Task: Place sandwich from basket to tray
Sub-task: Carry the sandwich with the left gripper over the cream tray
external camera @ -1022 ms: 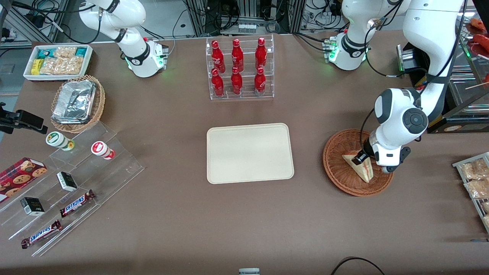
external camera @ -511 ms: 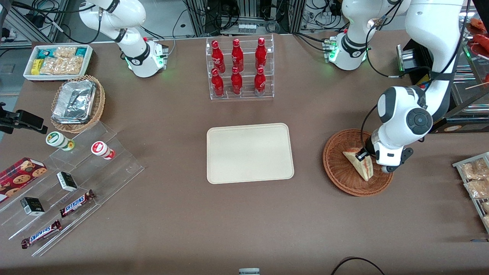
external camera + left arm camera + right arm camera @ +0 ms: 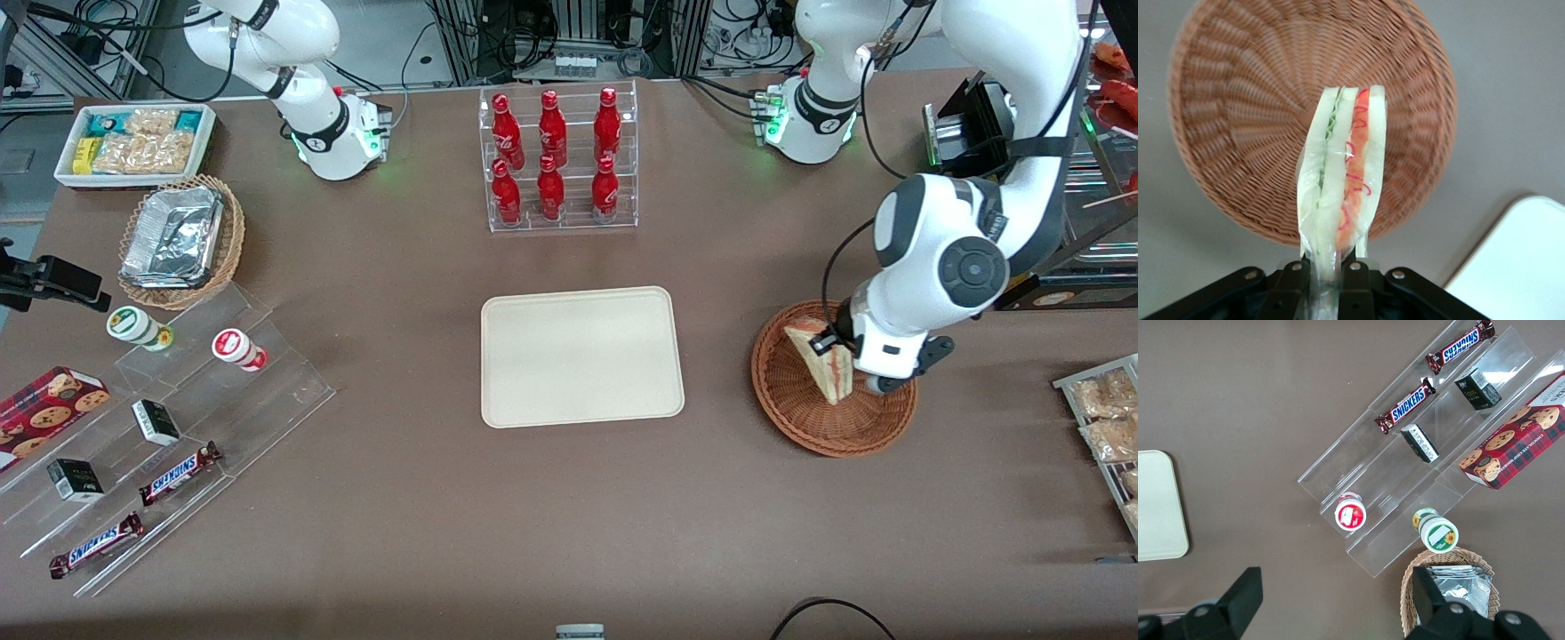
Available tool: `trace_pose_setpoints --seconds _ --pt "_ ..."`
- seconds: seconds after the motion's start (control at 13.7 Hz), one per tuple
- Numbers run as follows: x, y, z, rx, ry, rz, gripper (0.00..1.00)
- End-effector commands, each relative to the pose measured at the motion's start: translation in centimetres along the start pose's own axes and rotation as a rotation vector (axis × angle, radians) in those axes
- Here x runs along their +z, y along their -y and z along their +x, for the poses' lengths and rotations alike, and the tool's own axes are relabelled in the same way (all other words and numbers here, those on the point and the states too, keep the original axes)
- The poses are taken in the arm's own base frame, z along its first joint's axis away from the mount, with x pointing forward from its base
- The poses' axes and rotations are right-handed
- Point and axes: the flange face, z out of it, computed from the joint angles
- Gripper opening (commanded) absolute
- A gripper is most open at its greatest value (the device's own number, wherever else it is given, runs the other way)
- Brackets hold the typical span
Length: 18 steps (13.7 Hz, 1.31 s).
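From the claw point(image 3: 833, 345) we must carry toward the parked arm's end of the table point(image 3: 569, 498), where the tray point(image 3: 582, 356) lies; above the basket point(image 3: 831, 418), our claw grips the sandwich point(image 3: 822, 360), hanging point-down.

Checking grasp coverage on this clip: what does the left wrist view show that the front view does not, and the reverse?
Only the left wrist view shows the sandwich's cut edge close up, with green and red filling stripes, pinched between the gripper's fingers. Of these two, only the front view shows the whole tray, the rack of red bottles and the snack displays toward the parked arm's end. Both show the sandwich held above the basket by the gripper, clear of the weave.
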Motion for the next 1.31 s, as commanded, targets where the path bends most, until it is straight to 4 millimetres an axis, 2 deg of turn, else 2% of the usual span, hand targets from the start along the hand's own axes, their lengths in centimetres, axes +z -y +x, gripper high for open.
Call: trace_pose_setpoints --seconds 0.0,0.22,0.36,0.51,0.58,0.8,1.02,1.24 --pt "0.1 -4.1 -2.6 0.096 0.011 -0.006 0.0" --pt "0.6 -9.6 -5.5 0.191 0.024 -0.027 0.0" --pt "0.9 -12.5 -7.5 0.2 0.026 -0.033 0.0" --pt "1.7 -16.8 -11.0 0.22 -0.008 -0.016 0.0" --pt "2.4 -18.2 -11.6 0.228 -0.016 -0.011 0.0" --pt "3.8 -22.6 -16.0 0.255 -0.025 -0.026 0.0" --pt "5.9 -26.8 -19.3 0.261 -0.079 -0.016 0.0" --pt "7.9 -29.2 -20.9 0.217 -0.109 -0.014 0.0"
